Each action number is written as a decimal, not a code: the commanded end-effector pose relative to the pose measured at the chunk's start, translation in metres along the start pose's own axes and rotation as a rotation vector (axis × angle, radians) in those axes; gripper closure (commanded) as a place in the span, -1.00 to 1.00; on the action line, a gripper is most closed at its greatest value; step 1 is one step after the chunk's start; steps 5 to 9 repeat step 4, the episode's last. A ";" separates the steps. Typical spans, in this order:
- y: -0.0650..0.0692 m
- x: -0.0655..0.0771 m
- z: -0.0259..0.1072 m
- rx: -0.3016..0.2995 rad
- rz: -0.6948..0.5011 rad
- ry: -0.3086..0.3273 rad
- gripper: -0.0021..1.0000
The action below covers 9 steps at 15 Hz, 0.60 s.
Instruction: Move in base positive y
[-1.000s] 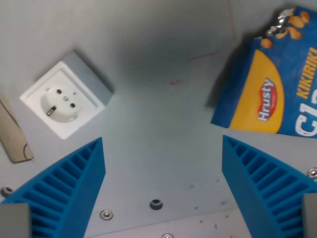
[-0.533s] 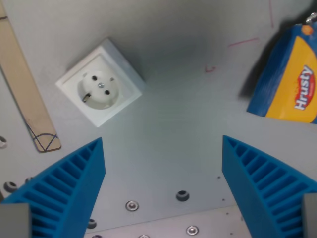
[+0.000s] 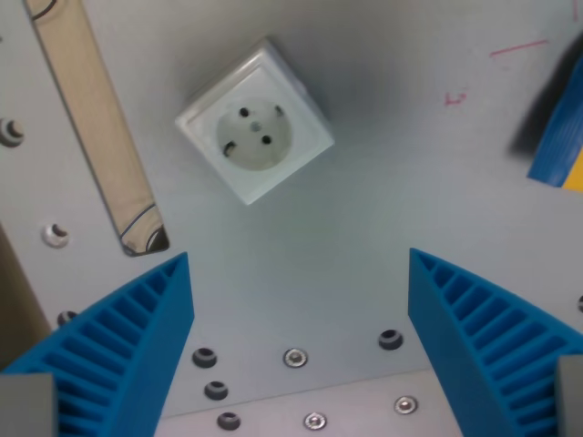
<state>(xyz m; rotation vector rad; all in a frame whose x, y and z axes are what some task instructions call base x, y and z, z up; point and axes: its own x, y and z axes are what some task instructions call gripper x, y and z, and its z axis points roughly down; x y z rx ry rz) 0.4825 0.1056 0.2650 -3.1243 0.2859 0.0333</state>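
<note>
Gripper [image 3: 296, 341] blue ribbed fingers spread wide, empty, white socket [image 3: 255, 134] ahead, turned diagonally

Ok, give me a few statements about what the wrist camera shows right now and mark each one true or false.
1. The white socket lies on the grey table, above the gap between the two blue fingers. True.
2. The gripper is shut on the socket. False: the jaws stand wide apart with nothing between them.
3. The wooden strip lies to the wrist view's left of the socket. True.
4. The blue and yellow packet sits in the middle of the view. False: only a corner shows at the wrist view's right edge.
5. The socket rests on top of the wooden strip. False: they lie apart.
</note>
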 end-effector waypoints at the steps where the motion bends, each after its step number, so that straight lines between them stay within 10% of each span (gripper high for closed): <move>1: -0.012 -0.007 -0.002 -0.007 0.021 0.013 -1.00; 9: -0.027 -0.012 -0.002 -0.007 0.021 0.013 -1.00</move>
